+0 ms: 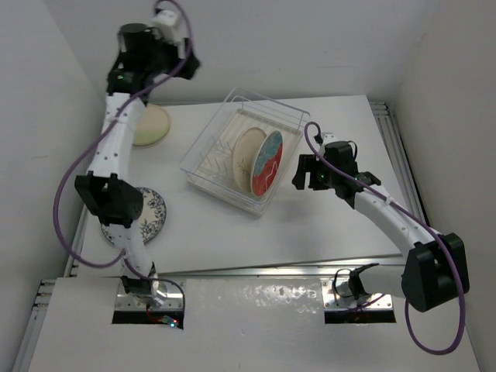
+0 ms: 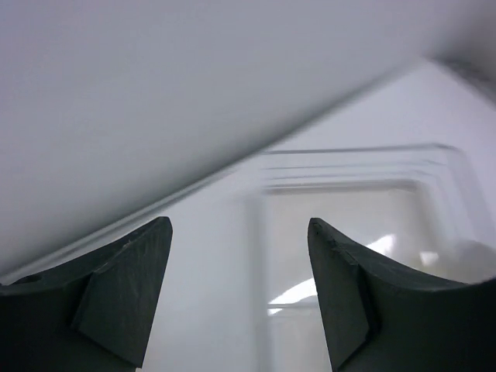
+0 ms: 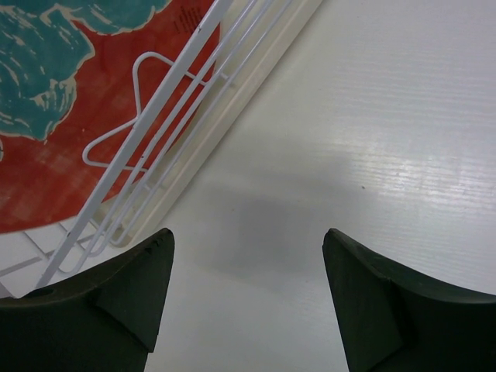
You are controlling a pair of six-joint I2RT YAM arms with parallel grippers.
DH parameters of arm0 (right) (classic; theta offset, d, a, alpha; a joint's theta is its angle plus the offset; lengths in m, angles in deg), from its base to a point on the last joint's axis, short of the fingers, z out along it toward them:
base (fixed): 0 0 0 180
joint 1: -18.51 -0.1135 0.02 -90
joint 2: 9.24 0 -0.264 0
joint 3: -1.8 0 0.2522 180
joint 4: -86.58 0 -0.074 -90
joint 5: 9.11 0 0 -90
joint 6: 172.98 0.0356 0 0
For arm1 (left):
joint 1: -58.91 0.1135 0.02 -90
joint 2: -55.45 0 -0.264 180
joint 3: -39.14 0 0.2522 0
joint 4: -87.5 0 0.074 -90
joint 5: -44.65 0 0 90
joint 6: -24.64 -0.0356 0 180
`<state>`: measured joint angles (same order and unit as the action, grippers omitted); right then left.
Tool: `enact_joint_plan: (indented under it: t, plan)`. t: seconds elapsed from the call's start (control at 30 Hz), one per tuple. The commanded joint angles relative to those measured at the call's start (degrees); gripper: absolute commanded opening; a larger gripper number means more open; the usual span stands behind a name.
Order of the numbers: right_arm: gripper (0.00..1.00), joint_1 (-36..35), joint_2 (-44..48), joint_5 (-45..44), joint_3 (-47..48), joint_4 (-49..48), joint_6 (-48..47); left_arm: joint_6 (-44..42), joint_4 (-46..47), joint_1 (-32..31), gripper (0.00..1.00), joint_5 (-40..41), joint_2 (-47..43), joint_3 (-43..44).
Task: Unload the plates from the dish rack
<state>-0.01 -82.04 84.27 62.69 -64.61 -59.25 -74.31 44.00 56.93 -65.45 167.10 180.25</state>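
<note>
While the dish rack (image 1: pixel 203 164) sits mid-table, a cream plate (image 1: pixel 246 153) and a red-and-teal plate (image 1: pixel 267 164) stand in it — a pale plate (image 1: pixel 151 124) and a floral plate (image 1: pixel 151 211) lie by the left edge. Left wrist: left gripper (image 2: pixel 240 232) gapes, empty. Right wrist: right gripper (image 3: pixel 248 240) wide, empty — beside the rack.

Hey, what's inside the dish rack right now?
Two plates stand on edge in the dish rack: a red-and-teal plate and, beside it, a cream plate, on white wire slots. The red-and-teal one covers part of the cream plate; the rack floor beneath them is hidden.
</note>
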Motion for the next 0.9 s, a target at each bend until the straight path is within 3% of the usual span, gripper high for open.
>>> enact_joint_plan:
  t: [0.0, 0.27, 0.4, 0.67, 0.77, 0.87]
  plan:
    - [0.76, -0.37, 1.34, -1.09, -0.72, -2.22, -2.01, -3.98, -16.29, -9.25, 0.69, -8.98, -2.32, -1.13]
    - [0.77, -0.28, 4.50, -0.83, -4.94, -1.95, -4.39, -6.87, -20.36, -21.48, 0.68, -5.04, -3.64, -8.86]
    - [0.77, -0.28, 6.08, -1.09, -7.14, -2.30, -4.13, -6.35, -19.05, -22.45, 0.65, 0.57, -4.16, -11.94]
    - [0.77, -0.28, 7.23, -1.53, -9.87, -3.10, -2.72, -6.43, -18.61, -24.74, 0.60, 1.73, -4.87, -22.05]
    - [0.77, -0.28, 7.23, -1.62, -9.96, -3.18, -2.81, -4.25, -16.68, -24.83, 0.43, 4.09, -5.22, -25.04]
    - [0.77, -0.37, 7.23, -1.79, -9.78, -2.92, -3.24, -2.13, -15.09, -24.83, 0.19, 4.19, -5.31, -24.70]
